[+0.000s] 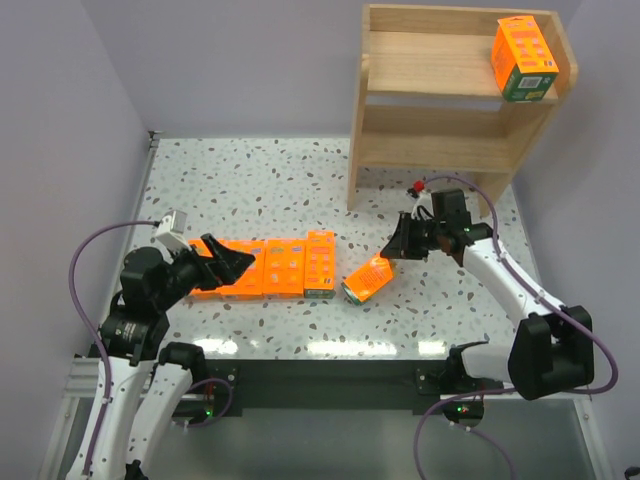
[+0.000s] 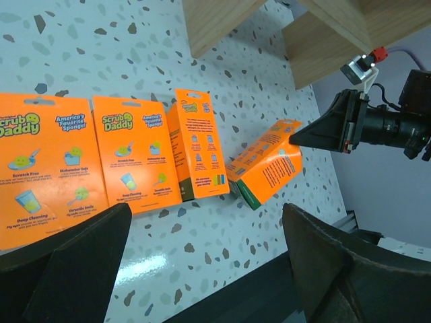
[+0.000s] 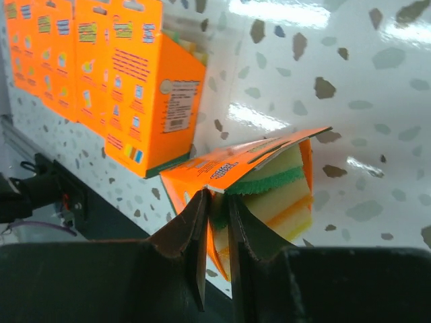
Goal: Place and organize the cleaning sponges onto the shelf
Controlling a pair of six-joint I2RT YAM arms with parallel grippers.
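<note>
the leftmost flat orange rectangular sponge pack (image 2: pixel 47 168) reads "scrub daddy" and "america's favorite sponge!" — beneath its small pictures, "scratch free", "dishwasher safe", "deep cleaning". the second flat orange pack (image 2: pixel 131 158) carries the same brand and slogan. print on the upright orange pack (image 2: pixel 199 145) and the tilted orange pack (image 2: pixel 269 168) is too small to read.

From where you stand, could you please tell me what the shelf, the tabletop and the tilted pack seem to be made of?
Shelf: unpainted light wood, matte, grain showing.
Tabletop: glossy speckled stone or laminate; lamp glare.
Tilted pack: thin printed card sleeve, apparently, around layered foam.
</note>
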